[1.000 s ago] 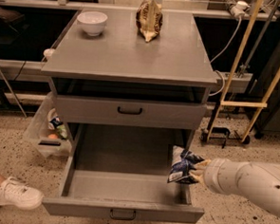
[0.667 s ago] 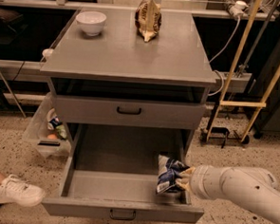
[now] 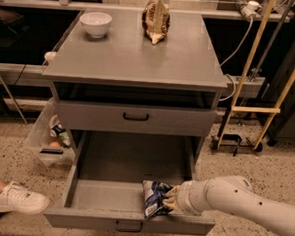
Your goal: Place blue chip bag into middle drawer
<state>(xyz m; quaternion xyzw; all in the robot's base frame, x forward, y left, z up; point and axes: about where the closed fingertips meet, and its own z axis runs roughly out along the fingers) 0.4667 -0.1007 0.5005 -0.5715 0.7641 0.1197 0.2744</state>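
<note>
The blue chip bag point(image 3: 154, 197), dark blue and white foil, sits inside the open middle drawer point(image 3: 97, 194) near its front right, low over the grey floor. My gripper point(image 3: 168, 200) reaches in from the right on a white arm point(image 3: 232, 200) and is shut on the bag's right side. The drawer is pulled far out, with its small handle point(image 3: 129, 226) at the front centre.
A closed shallower drawer with a black handle point(image 3: 136, 117) is above. On the cabinet top stand a white bowl point(image 3: 95, 24) and a brown-and-gold bag point(image 3: 156, 21). A clear bin point(image 3: 51, 136) stands left of the cabinet. A person's white shoe point(image 3: 14, 200) is at lower left. A wooden frame point(image 3: 267, 87) is right.
My gripper has carried the blue chip bag leftward and down from the drawer's right edge into the drawer's front part.
</note>
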